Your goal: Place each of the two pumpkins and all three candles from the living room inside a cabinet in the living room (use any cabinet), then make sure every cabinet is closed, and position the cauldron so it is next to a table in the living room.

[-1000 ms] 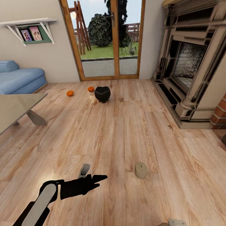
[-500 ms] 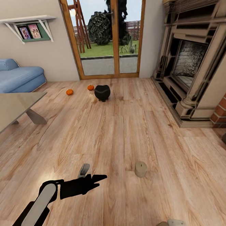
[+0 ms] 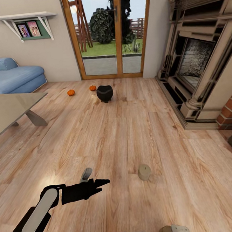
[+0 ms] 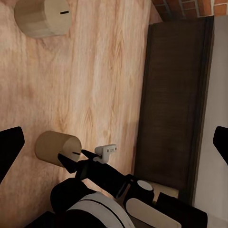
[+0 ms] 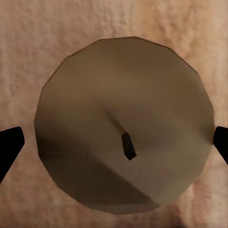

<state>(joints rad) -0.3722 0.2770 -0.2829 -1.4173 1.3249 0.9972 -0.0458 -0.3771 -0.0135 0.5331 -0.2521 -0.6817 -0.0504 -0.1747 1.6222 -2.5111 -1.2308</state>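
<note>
Two orange pumpkins [image 3: 70, 92] [image 3: 92, 87] are glowing beside a black cauldron [image 3: 104, 93] — a beige candle [image 3: 144, 172] is sitting on pale wood-grain floor [image 3: 131, 135]; the sofa [image 3: 10, 79] is showing blue.

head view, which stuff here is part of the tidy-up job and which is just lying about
Part of the job:
- two pumpkins on the floor
- cauldron beside them
- candle on the floor near the robot
- table at the left

Just lying about:
- blue sofa
- fireplace
- wall shelf with photos
- glass doors
</note>
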